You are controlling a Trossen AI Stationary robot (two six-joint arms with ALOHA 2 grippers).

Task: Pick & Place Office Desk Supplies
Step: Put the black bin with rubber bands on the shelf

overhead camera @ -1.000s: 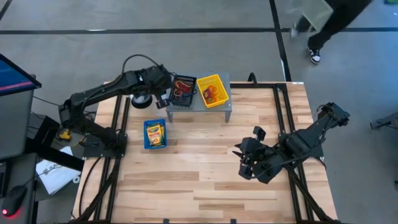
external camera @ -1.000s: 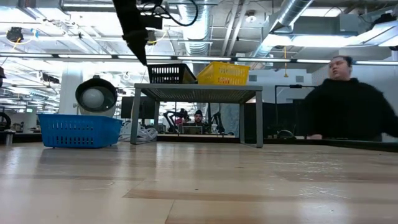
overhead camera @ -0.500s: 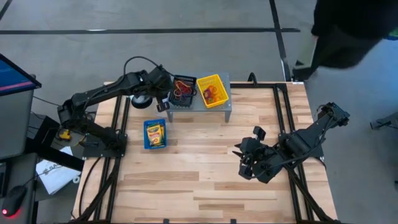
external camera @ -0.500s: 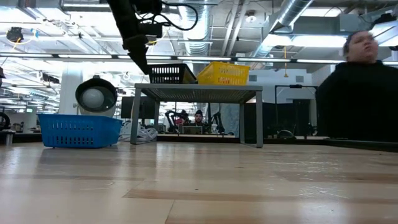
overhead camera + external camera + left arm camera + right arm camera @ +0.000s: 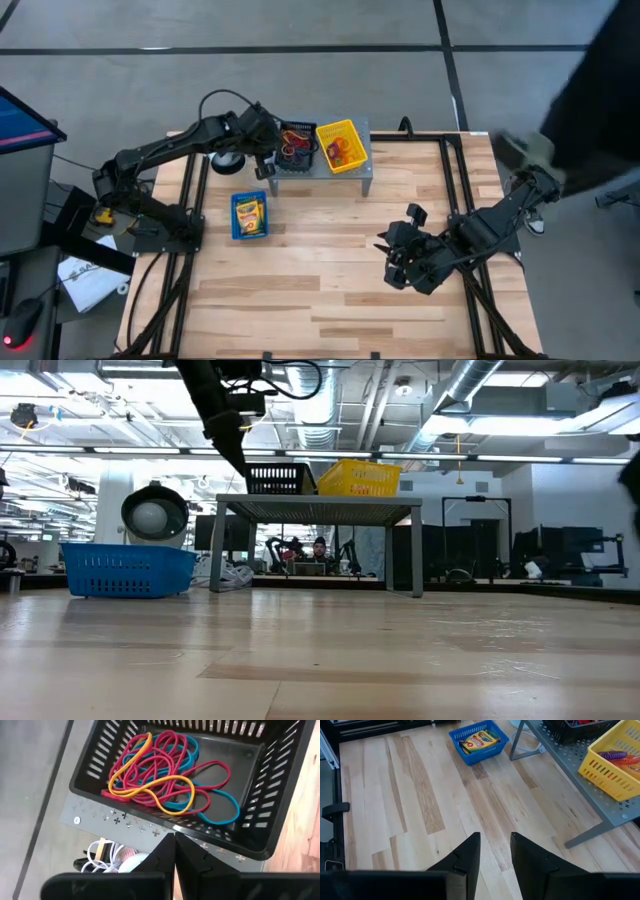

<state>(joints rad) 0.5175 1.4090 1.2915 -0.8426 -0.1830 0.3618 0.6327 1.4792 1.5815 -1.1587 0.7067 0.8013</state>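
Red, orange and blue rubber bands (image 5: 165,775) lie tangled in a black bin (image 5: 296,146) on the grey perforated shelf (image 5: 322,168). Beside it stands a yellow bin (image 5: 341,145) with more bands (image 5: 615,757). A blue bin (image 5: 249,216) on the table holds a crayon box (image 5: 479,739). My left gripper (image 5: 175,836) is shut and empty. It hangs tipped down just outside the black bin's left wall (image 5: 268,162), above the shelf's edge (image 5: 240,460). My right gripper (image 5: 495,842) hovers open over the table's right half (image 5: 392,262), holding nothing.
A round dark lamp-like object (image 5: 153,512) and white cable (image 5: 107,857) sit on the table left of the shelf. Bare wood (image 5: 330,290) stretches between the blue bin and my right gripper. A person's dark clothing (image 5: 600,90) shows beyond the table's far right corner.
My left gripper has sunk a little toward the black bin's left wall and tipped further from straight down, staying shut. The person beyond the table's far right corner has walked across.
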